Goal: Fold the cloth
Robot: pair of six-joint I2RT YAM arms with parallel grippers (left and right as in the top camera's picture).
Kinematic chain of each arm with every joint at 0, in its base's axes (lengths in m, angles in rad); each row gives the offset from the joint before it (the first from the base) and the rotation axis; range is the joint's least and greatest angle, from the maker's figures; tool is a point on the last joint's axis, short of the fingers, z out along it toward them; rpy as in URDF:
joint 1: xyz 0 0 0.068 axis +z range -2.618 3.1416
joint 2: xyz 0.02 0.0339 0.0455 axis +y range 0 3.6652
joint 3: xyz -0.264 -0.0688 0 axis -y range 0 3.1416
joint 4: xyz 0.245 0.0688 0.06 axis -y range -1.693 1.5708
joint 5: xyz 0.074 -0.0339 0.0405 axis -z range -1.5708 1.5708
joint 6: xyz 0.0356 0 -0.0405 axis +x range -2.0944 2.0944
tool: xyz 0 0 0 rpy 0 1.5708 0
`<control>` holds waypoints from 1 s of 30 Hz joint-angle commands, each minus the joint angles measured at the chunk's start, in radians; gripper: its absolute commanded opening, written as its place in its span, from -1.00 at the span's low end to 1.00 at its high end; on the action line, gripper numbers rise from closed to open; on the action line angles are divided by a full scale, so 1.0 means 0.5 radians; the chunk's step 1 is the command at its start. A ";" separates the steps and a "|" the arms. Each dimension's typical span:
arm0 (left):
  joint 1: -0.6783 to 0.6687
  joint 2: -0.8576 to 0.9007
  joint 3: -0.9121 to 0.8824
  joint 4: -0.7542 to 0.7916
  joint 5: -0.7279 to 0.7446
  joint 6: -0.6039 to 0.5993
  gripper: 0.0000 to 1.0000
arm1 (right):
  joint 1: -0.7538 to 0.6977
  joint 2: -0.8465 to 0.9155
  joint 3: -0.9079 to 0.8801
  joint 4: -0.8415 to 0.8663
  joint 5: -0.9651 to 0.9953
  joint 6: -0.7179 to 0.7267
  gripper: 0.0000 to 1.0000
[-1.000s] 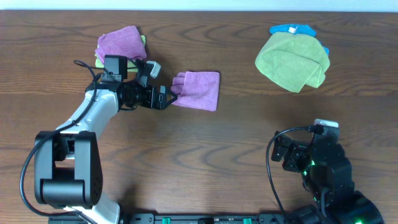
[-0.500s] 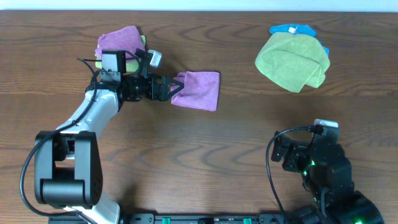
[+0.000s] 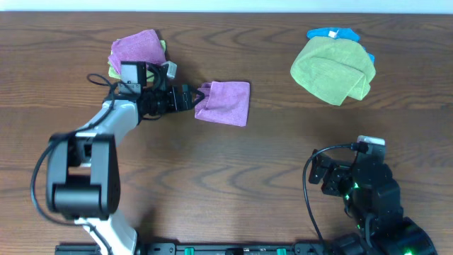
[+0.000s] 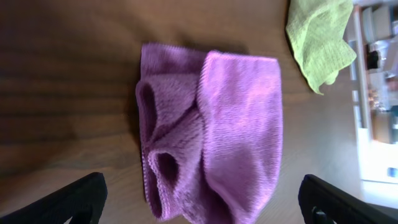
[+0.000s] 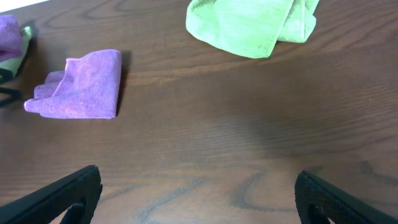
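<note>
The cloth (image 3: 225, 102) is a mauve-purple towel lying folded over on the brown table, its bunched, looped edge facing left. My left gripper (image 3: 191, 98) is right at that bunched edge, open. In the left wrist view the cloth (image 4: 217, 124) fills the middle, and its near edge lies between the two black fingertips (image 4: 71, 200) of my left gripper (image 4: 205, 208), which do not touch it. My right gripper (image 5: 199, 199) is open over bare wood near the table's front right. From there the cloth (image 5: 81, 87) shows far off at the upper left.
A second purple cloth (image 3: 136, 48) lies on a green one at the back left, behind the left arm. An olive-green towel (image 3: 333, 69) with a small blue cloth (image 3: 333, 33) behind it sits at the back right. The right arm (image 3: 357, 184) is at the front right.
My left wrist has shifted slightly towards the back of the table and turned, staying at the cloth's left edge. The cloth and the right arm have not moved.
</note>
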 commanded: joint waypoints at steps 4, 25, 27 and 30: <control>0.012 0.174 -0.002 0.048 0.135 -0.084 1.00 | 0.017 0.000 -0.008 -0.003 0.008 0.027 0.99; 0.008 0.398 -0.001 0.121 0.230 -0.137 1.00 | 0.017 0.000 -0.008 -0.003 0.008 0.027 0.99; -0.009 0.433 -0.001 0.124 0.262 -0.142 1.00 | 0.017 0.000 -0.008 -0.003 0.008 0.027 0.99; -0.045 0.446 -0.001 0.141 0.259 -0.140 1.00 | 0.017 0.000 -0.008 -0.003 0.008 0.027 0.98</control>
